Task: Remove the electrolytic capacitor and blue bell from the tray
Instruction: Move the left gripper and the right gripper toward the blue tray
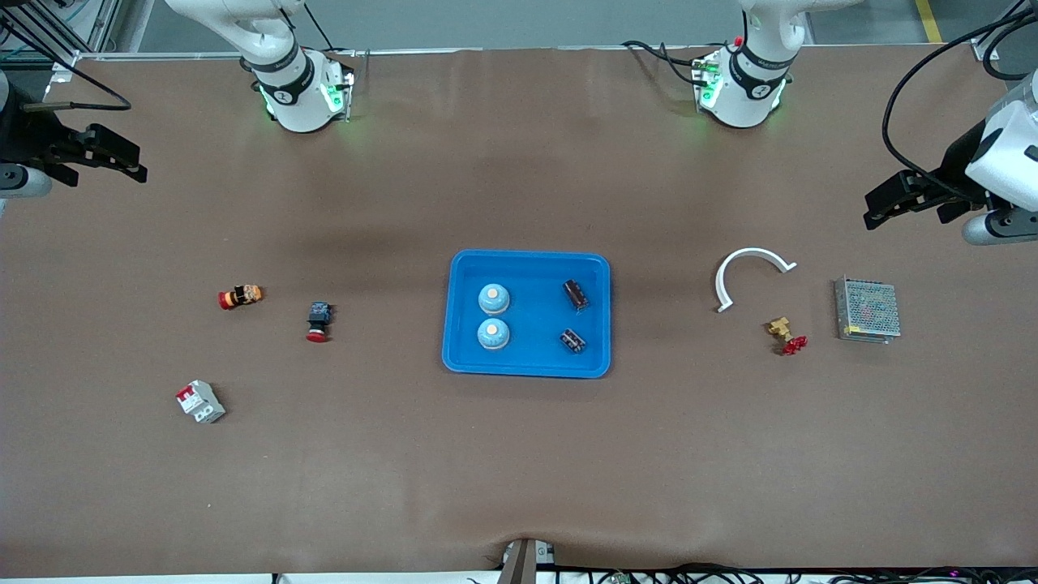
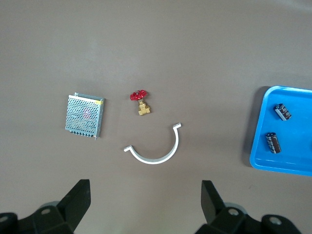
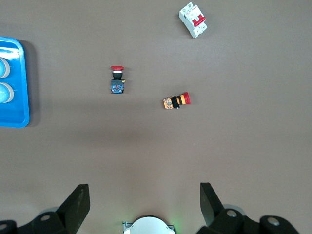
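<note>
Though off-wrist — bells (image 1: 493, 315) in tray (image 1: 464, 357)

Two capacitors (image 2: 278, 126) in blue tray (image 2: 258, 146); left claw (image 2: 144, 202) spread

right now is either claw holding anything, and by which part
Nothing is held: the left claw and right claw are both open and empty, waiting at the table's ends.

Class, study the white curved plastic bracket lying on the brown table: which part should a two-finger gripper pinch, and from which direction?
Pinch the middle of the white curved plastic bracket across its thin arc band, coming straight down from above. It lies flat, so only the narrow strip probably fits between the fingers.
</note>
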`<state>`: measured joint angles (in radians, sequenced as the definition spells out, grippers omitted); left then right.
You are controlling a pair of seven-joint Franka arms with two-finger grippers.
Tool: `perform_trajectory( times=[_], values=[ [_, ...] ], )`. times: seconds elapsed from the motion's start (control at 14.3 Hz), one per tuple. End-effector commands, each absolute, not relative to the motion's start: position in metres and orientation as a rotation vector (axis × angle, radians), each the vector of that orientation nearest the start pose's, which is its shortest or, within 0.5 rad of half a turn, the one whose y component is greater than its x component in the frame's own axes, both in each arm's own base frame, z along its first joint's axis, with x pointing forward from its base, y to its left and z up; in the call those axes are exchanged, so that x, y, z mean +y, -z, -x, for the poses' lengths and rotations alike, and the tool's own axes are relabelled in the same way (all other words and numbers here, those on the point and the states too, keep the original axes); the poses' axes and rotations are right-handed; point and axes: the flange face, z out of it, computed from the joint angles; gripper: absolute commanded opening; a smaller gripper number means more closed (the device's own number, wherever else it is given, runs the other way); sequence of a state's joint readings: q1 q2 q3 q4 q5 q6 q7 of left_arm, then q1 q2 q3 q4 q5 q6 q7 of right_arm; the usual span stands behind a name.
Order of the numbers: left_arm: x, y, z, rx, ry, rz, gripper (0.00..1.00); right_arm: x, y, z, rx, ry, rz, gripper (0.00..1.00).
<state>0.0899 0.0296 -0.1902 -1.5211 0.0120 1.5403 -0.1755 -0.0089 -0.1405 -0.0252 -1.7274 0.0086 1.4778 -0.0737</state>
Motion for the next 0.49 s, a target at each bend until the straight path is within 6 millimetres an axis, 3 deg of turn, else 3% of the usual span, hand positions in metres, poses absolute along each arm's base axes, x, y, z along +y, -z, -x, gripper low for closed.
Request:
perform_trajectory(
  times=[0.0,0.42],
  values=[
    [-0.0519,-0.6331,-0.5605,-0.105,0.002,3.113,1.00,-0.0174,-0.6186,-0.4934,-0.082,-0.161,3.133,1.00],
    [-0.0563,-0.6331,-0.5607,-0.090,0.004,3.116,1.00,-0.0158,-0.6174,-0.4938,-0.084,-0.171,3.133,1.00]
  ],
)
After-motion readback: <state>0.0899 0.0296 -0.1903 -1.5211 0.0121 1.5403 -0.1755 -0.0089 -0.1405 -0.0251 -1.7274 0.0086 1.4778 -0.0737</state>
